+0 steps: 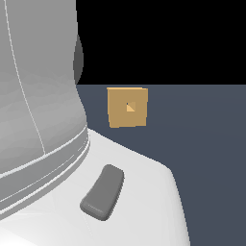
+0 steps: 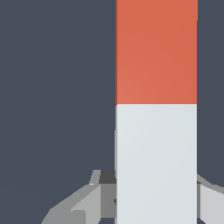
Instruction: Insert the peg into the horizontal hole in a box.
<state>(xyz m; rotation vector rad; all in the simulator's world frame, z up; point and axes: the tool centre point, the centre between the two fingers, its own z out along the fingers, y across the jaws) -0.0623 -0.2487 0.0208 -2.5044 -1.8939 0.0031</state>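
In the wrist view the peg (image 2: 156, 109) fills the middle of the picture, with its red-orange length (image 2: 156, 52) leading away and its white end (image 2: 156, 166) between my fingers. My gripper (image 2: 156, 192) is shut on the peg's white end, and one finger (image 2: 101, 192) sits flush against each side. The tan box (image 1: 127, 107) stands on the dark floor in the exterior view, and its small square horizontal hole (image 1: 130, 106) faces the camera. The exterior view shows neither peg nor gripper. The wrist view does not show the box.
The arm's large white wrist end fills the exterior view's left and lower part, with a grey oval patch (image 1: 102, 192) on it. Dark blue-grey floor (image 1: 206, 134) spreads around the box.
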